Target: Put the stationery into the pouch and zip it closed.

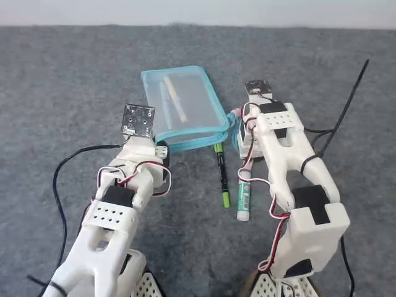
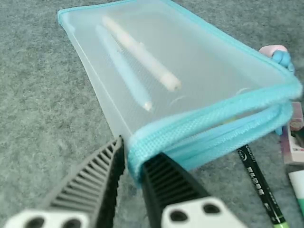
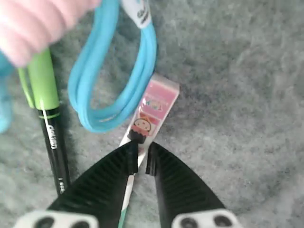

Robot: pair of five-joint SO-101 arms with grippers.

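Where it lies on the grey felt-covered desk (image 1: pixel 74 80), the translucent plastic pouch with a turquoise zipper edge (image 1: pixel 185 105) (image 2: pixel 199 76) sits between the two arms, its mouth towards them. A white pen (image 2: pixel 140 52) and a pale blue pen (image 2: pixel 123 71) lie inside it. The left gripper (image 2: pixel 130 156) has its jaws clamped on the near corner of the zipper edge. A turquoise cord loop (image 3: pixel 118 80) and a ribbed pink piece lie by the other corner. Just beside the loop lies a pink and white printed eraser (image 3: pixel 154 109); the right gripper (image 3: pixel 141 154) has its jaws closed to a narrow gap on the eraser's end. A green and black pen (image 1: pixel 221 176) and a white tube with a green label (image 1: pixel 244 198) lie side by side outside the pouch.
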